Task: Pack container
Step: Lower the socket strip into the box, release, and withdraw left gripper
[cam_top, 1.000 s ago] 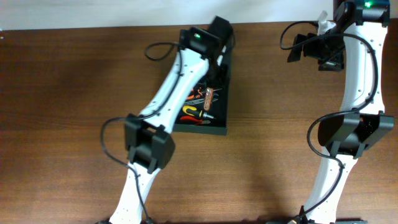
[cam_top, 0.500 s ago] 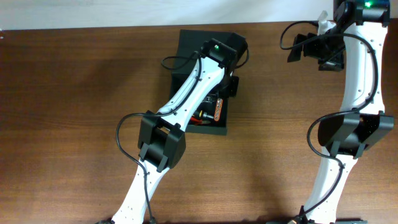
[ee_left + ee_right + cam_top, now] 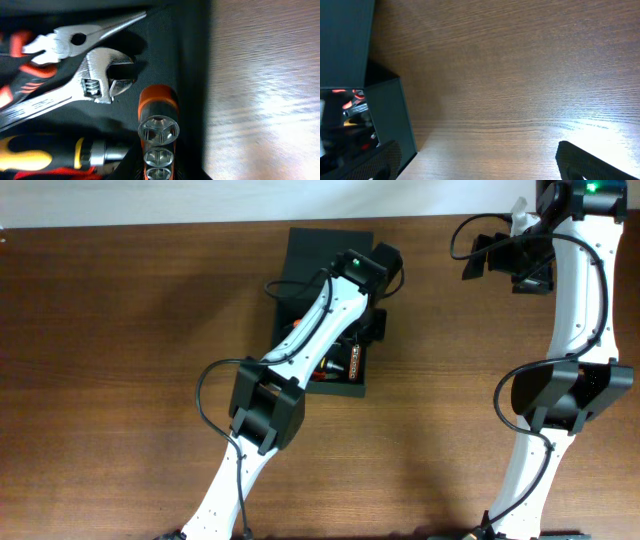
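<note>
Since pliers [image 3: 75, 37], wrench [image 3: 95, 82] & sockets [image 3: 157, 127] lie in the container [image 3: 335, 388], upper centre overhead, packing looks approx. done; lid [image 3: 312, 252] still open. Left claw [image 3: 372, 322] over it, grip can't tell; right claw [image 3: 475, 165] spread, empty.

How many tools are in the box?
5 that I can see in the box: pliers at the top, a wrench below them, an orange socket strip beside the wall, a yellow-handled screwdriver, a red-handled tool at the bottom. More may be hidden.
</note>
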{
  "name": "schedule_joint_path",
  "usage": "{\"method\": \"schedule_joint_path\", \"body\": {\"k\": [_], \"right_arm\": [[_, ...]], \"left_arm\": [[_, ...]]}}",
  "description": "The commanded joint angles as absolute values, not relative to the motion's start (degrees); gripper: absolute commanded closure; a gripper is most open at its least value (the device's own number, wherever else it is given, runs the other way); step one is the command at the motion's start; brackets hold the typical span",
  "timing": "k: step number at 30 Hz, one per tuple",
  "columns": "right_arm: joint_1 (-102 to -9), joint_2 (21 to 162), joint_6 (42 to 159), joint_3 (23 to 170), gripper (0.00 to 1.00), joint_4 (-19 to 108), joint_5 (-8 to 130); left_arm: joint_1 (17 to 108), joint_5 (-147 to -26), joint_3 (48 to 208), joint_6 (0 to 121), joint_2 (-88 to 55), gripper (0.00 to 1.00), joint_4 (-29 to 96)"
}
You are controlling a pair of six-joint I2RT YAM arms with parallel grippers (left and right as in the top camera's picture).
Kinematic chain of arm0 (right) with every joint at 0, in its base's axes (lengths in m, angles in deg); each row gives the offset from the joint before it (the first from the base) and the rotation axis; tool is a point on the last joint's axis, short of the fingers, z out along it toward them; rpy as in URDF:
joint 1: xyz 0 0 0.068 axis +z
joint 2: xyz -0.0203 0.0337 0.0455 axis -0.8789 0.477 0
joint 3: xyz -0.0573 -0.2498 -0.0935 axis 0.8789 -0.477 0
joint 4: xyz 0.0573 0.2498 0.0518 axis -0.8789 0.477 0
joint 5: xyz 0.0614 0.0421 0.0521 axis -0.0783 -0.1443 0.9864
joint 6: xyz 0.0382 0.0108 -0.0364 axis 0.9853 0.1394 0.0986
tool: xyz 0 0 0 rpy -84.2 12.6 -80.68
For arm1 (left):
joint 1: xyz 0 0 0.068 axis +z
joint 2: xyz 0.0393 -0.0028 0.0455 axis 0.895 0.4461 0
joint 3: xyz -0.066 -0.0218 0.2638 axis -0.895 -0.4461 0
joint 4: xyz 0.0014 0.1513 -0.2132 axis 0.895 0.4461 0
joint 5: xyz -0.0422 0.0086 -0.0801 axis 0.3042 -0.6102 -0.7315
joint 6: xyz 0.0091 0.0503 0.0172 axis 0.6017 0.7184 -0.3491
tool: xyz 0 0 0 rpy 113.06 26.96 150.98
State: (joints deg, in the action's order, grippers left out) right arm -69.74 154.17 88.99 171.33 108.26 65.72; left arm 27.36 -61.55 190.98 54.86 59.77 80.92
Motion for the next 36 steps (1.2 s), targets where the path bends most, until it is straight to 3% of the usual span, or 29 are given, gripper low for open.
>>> {"method": "schedule_joint_path", "body": {"k": [1, 5, 6, 9, 13, 15, 17, 23, 32, 36], "right_arm": [[-69.8, 152.1, 88.8, 171.0, 0.01, 108.3, 66.4], [-69.8, 152.1, 88.8, 171.0, 0.01, 108.3, 66.4], [-69.8, 152.1, 88.8, 171.0, 0.01, 108.3, 66.4], [-69.8, 152.1, 88.8, 171.0, 0.01, 108.3, 66.4], [-69.8, 152.1, 88.8, 171.0, 0.01, 108.3, 66.4], [-69.8, 152.1, 88.8, 171.0, 0.01, 108.3, 66.4], [-69.8, 152.1, 88.8, 171.0, 0.01, 108.3, 66.4], [-69.8, 152.1, 88.8, 171.0, 0.01, 108.3, 66.4], [-69.8, 152.1, 88.8, 171.0, 0.01, 108.3, 66.4], [-69.8, 152.1, 88.8, 171.0, 0.01, 108.3, 66.4]], "left_arm": [[26.8, -62.7, 191.7, 53.9, 60.7, 0.98, 80.7], [26.8, -62.7, 191.7, 53.9, 60.7, 0.96, 80.7], [26.8, -62.9, 191.7, 53.9, 60.7, 0.92, 80.7], [26.8, -62.9, 191.7, 53.9, 60.7, 0.63, 80.7], [26.8, -63.1, 191.7, 53.9, 60.7, 0.54, 81.0], [26.8, -63.3, 191.7, 53.9, 60.7, 0.43, 81.1], [26.8, -63.6, 191.8, 53.9, 60.6, 0.43, 81.3], [27.1, -63.3, 195.2, 54.0, 60.4, 0.61, 84.5], [28.5, -56.7, 210.0, 54.2, 57.8, 0.60, 95.2], [30.3, -56.5, 212.9, 57.2, 53.7, 0.52, 95.8]]}}
